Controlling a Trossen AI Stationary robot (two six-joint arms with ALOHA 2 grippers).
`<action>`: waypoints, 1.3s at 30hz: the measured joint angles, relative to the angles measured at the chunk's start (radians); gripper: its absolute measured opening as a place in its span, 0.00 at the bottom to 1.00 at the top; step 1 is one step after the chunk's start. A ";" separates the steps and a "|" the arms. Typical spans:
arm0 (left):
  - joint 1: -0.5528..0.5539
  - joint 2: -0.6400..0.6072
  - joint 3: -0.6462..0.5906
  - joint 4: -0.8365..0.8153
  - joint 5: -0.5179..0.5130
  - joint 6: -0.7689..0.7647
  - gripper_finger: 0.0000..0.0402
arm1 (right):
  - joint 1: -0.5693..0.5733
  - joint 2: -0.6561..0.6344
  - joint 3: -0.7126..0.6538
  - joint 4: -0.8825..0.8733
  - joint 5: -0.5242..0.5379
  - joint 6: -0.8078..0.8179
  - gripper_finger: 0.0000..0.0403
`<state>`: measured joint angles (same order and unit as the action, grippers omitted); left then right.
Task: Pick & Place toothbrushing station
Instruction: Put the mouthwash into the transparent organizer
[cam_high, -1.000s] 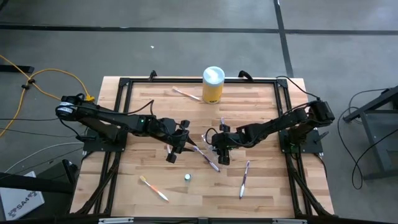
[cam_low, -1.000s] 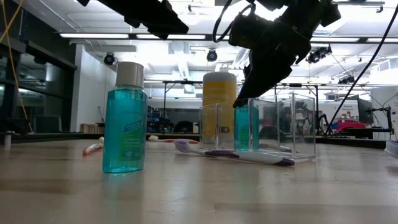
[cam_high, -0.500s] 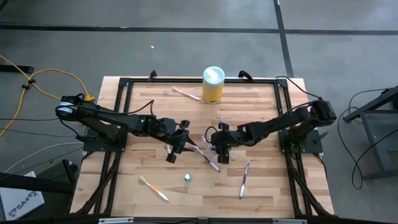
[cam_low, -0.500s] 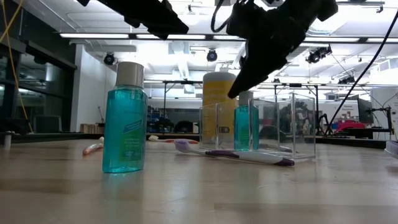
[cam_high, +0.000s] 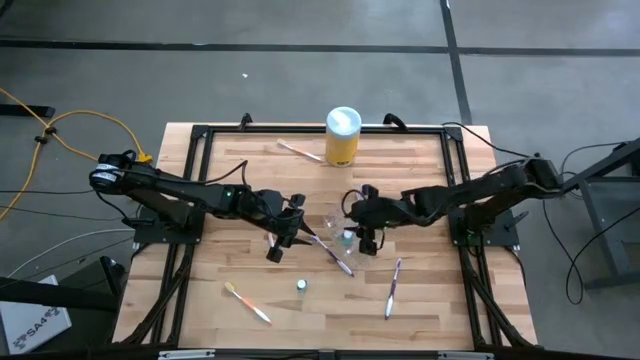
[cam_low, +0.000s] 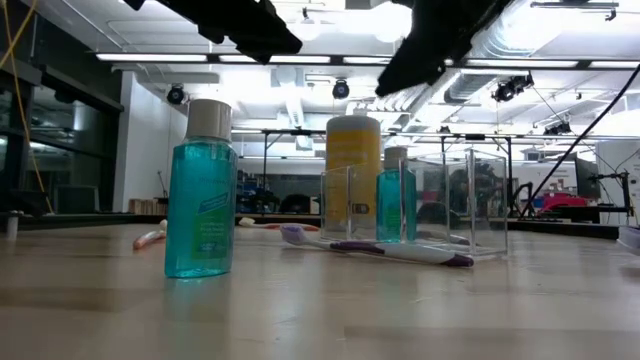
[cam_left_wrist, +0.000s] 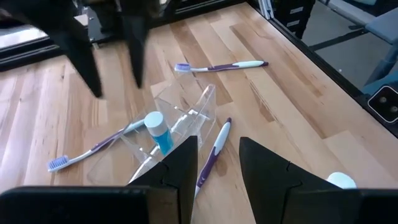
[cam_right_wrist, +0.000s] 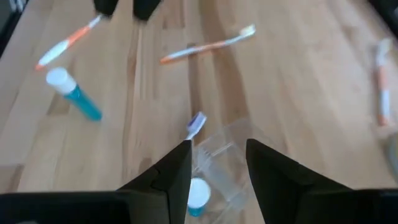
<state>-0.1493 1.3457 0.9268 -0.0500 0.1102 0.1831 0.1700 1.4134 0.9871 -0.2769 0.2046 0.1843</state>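
Both end effectors hang unclenched and empty over the clear holder at mid-frame.

Right end effector (cam_high: 368, 238) sits just right of the holder (cam_high: 335, 226) in the high view; left end effector (cam_high: 283, 238) sits just left of it. One blue tube (cam_high: 347, 237) stands in the holder, a purple brush (cam_high: 335, 254) lying beside it. Another tube (cam_high: 301, 285) stands lower centre on the worktop (cam_high: 420, 300), an orange brush (cam_high: 248, 302) at lower left, another purple brush (cam_high: 392, 288) at lower right.

We see a clear holder (cam_left_wrist: 180, 118) with a teal, white-capped bottle (cam_left_wrist: 159, 132) inside, a purple-and-white brush (cam_left_wrist: 211, 158), an orange brush (cam_right_wrist: 208, 45), a yellow, white-lidded canister (cam_high: 342, 136) and a pale wood table (cam_high: 430, 300).
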 joint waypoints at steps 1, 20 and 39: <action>0.000 0.000 0.000 0.000 0.000 0.000 0.28 | -0.003 -0.015 0.000 -0.004 0.006 -0.001 0.36; 0.119 0.000 0.000 -0.147 0.038 -0.139 0.28 | -0.099 -0.160 -0.001 -0.066 0.029 0.025 0.36; -0.055 -0.003 0.000 -0.152 -0.097 -0.543 0.28 | -0.107 -0.160 -0.001 -0.125 0.056 0.012 0.36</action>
<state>-0.2041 1.3426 0.9268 -0.2021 0.0136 -0.3595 0.0634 1.2533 0.9863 -0.4020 0.2611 0.1960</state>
